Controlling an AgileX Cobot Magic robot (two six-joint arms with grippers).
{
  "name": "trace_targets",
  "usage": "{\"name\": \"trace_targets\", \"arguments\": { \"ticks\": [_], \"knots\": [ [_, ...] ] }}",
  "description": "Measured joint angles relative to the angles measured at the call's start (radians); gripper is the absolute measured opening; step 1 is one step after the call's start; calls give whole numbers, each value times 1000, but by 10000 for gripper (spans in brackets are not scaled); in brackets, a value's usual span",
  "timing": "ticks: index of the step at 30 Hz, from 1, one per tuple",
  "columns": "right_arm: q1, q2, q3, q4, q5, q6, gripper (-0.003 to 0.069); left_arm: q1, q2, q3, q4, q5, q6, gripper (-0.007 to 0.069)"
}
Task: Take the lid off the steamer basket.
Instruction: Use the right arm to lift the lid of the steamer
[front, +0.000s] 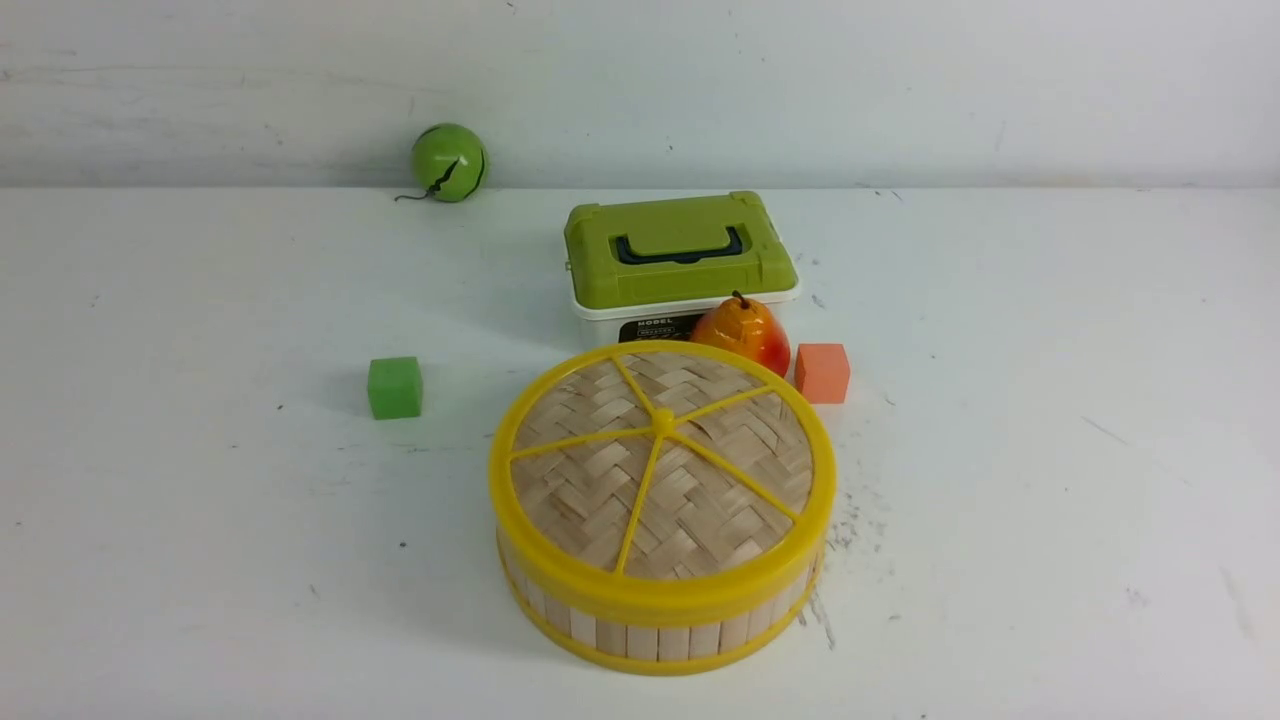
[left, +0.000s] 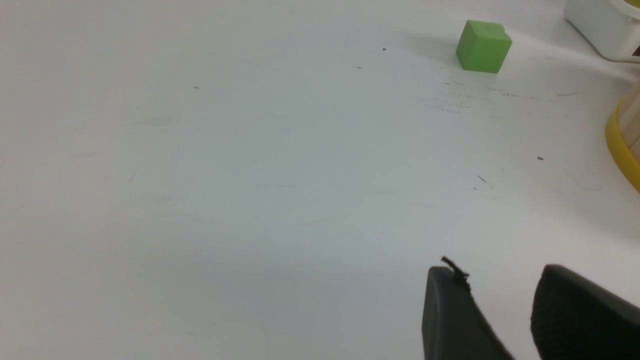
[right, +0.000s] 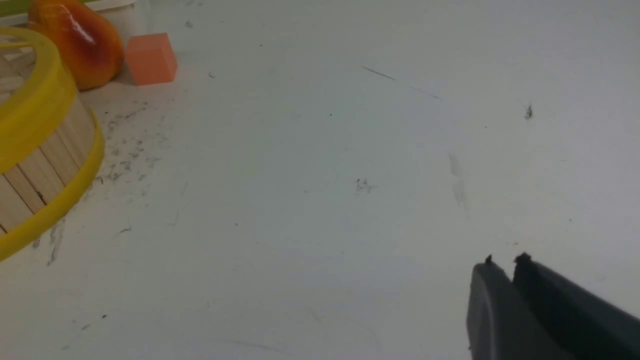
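Jaws well apart from lid (front: 662, 455)

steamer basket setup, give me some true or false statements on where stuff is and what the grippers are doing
The lid sits on the steamer basket. True.
The pear lies inside the basket. False: it stands on the table behind it.
The left gripper is open, holding nothing. True.
The right gripper grips the lid. False: it is shut, away from the lid.
The green cube is to the robot's right of the basket. False: left.
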Motion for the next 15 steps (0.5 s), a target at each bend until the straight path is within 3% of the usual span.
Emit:
{"name": "trace_targets", "arguments": {
  "ticks": [4, 8, 15],
  "knots": [
    [0, 0, 0, 10, 0, 11, 69, 0, 0, 0, 0, 0, 0, 239],
    [-2, 0, 0, 120, -2, 82, 76, 0, 0, 0, 0, 0, 0, 239],
    [-2, 0, 8, 575, -16, 389, 87, 0, 0, 0, 0, 0, 0, 239]
  ]
}}
